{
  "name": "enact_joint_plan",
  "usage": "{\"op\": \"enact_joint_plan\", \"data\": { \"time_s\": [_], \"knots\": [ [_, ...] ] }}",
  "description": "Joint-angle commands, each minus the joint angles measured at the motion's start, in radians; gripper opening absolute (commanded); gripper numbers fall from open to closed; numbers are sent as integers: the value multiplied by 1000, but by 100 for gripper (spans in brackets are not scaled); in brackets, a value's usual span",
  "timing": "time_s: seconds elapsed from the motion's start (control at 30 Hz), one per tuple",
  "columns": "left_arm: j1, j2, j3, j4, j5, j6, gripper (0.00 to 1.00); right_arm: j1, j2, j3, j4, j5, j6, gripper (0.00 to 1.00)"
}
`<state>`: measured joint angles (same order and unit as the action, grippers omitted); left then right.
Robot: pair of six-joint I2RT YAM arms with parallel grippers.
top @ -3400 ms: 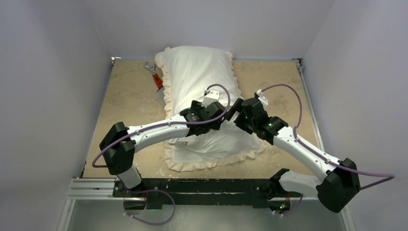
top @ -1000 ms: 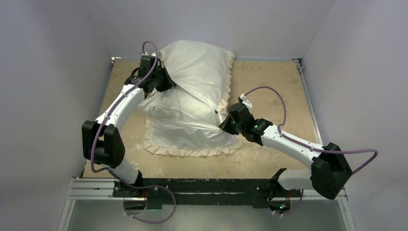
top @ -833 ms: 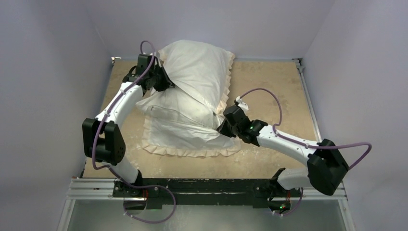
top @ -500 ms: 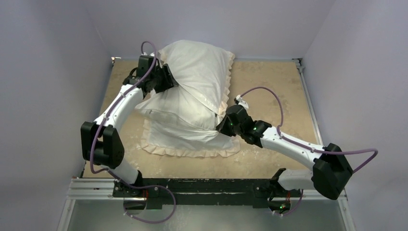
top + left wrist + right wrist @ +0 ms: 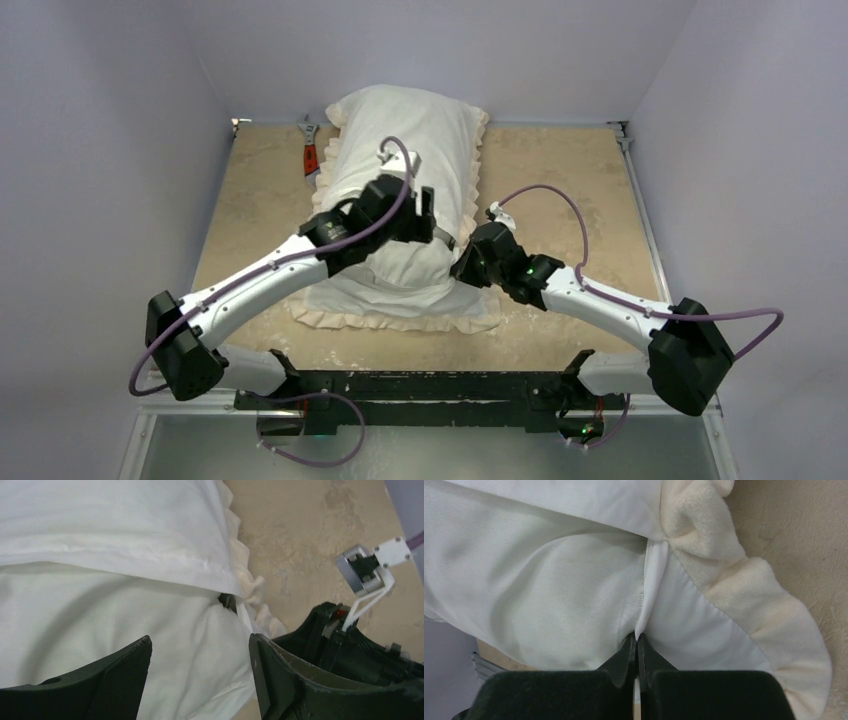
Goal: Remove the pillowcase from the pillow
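At tabletop (image 5: pixel 560 170) centre, reaching far edge: pillowcase (image 5: pixel 420 130), white side up, frilled border.
Pillow (image 5: pixel 100 630): bulging from the pillowcase opening, near side.
Left end effector (image 5: pixel 200 650): jaws wide apart above pillow, gripping nothing.
Right end effector (image 5: pixel 637 642): jaws closed on pillowcase zip edge.

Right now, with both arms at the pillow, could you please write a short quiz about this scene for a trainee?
1. True or false: the left fingers are shut.
2. The right fingers pinch: A) a sponge, B) the edge of the pillowcase, C) nothing.
3. Which red-handled tool lies left of the pillowcase, at the far side?
Key: 1 false; 2 B; 3 the wrench.
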<state>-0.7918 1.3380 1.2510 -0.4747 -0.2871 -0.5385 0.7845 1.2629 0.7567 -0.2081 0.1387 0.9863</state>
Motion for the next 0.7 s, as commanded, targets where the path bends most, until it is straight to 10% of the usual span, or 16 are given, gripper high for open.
{"op": "enact_joint_plan", "data": {
  "time_s": [0.0,0.47,0.67],
  "knots": [
    [-128,89,28,-59,-191,-4,71,4,-8,-19,41,-22,-5,0],
    [-153,375,-81,-17,-232,-77,76,4,-42,-31,32,0,15,0],
    [-151,407,-93,15,-276,-61,12,4,-54,-39,40,-8,16,0]
  ]
}}
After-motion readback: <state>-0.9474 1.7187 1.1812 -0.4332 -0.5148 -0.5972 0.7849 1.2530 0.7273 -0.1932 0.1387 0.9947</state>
